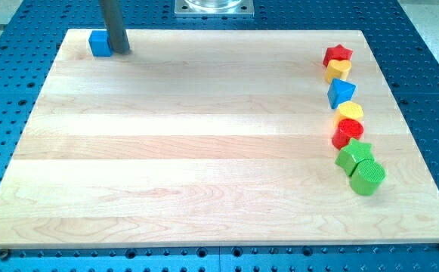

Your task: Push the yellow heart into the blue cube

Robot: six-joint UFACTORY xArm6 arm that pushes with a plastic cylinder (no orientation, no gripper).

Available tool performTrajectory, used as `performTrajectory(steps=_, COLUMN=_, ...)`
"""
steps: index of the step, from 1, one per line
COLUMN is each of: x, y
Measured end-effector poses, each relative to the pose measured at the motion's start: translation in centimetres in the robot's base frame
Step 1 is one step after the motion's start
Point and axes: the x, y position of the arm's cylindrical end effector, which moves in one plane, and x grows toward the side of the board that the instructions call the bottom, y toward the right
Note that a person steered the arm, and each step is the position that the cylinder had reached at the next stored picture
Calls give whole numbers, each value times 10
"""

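Observation:
The blue cube sits at the top left corner of the wooden board. My tip stands right beside the cube, touching or nearly touching its right side. The yellow heart lies far off at the view's upper right, just below the red star and touching it. The rod rises out of the top of the view.
A column of blocks runs down the right side: a blue triangular block, a yellow hexagon-like block, a red cylinder, a green star and a green cylinder. A blue perforated table surrounds the board.

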Motion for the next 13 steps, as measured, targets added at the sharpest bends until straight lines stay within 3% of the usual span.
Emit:
performTrajectory(steps=1, x=15, y=41)
performTrajectory(steps=3, x=-15, y=242)
performTrajectory(steps=4, x=-51, y=300)
performTrajectory(steps=6, x=-54, y=434)
performTrajectory(steps=8, x=49, y=432)
performTrajectory(steps=9, x=79, y=403)
performTrajectory(steps=10, x=80, y=380)
performTrajectory(steps=13, x=28, y=180)
